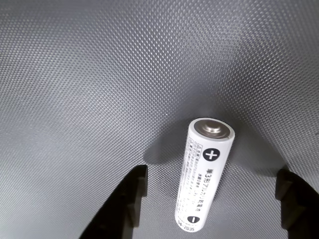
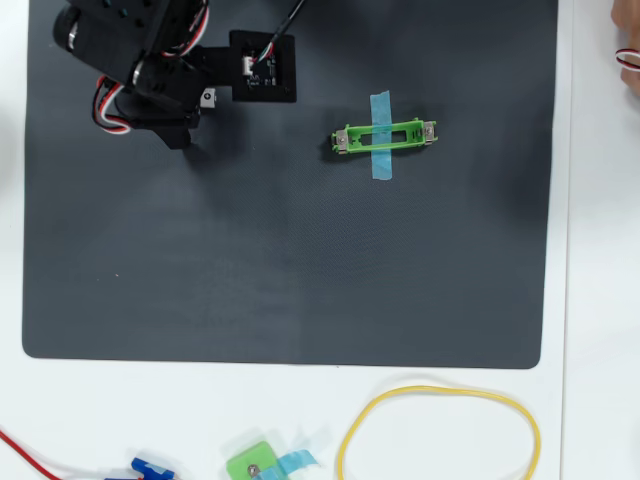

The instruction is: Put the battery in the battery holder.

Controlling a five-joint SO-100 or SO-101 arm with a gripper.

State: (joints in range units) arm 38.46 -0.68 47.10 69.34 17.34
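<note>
The battery (image 1: pixel 204 174) is a white cylinder with a plus mark and printed text. In the wrist view it sits on the dark mat with its plus end towards the camera, and it seems to stand on end. My gripper (image 1: pixel 210 174) is open. Its black fingers (image 1: pixel 127 199) stand left and right of the battery with a gap on each side. In the overhead view the gripper (image 2: pixel 168 122) is at the mat's upper left and hides the battery. The green battery holder (image 2: pixel 385 136), with blue tape across its middle, lies empty to the right of the gripper.
The dark mat (image 2: pixel 290 250) covers most of the white table. A yellow rubber band (image 2: pixel 440 430) and a small green piece with blue tape (image 2: pixel 255 465) lie below the mat's front edge. A red wire (image 2: pixel 25 450) is at the lower left.
</note>
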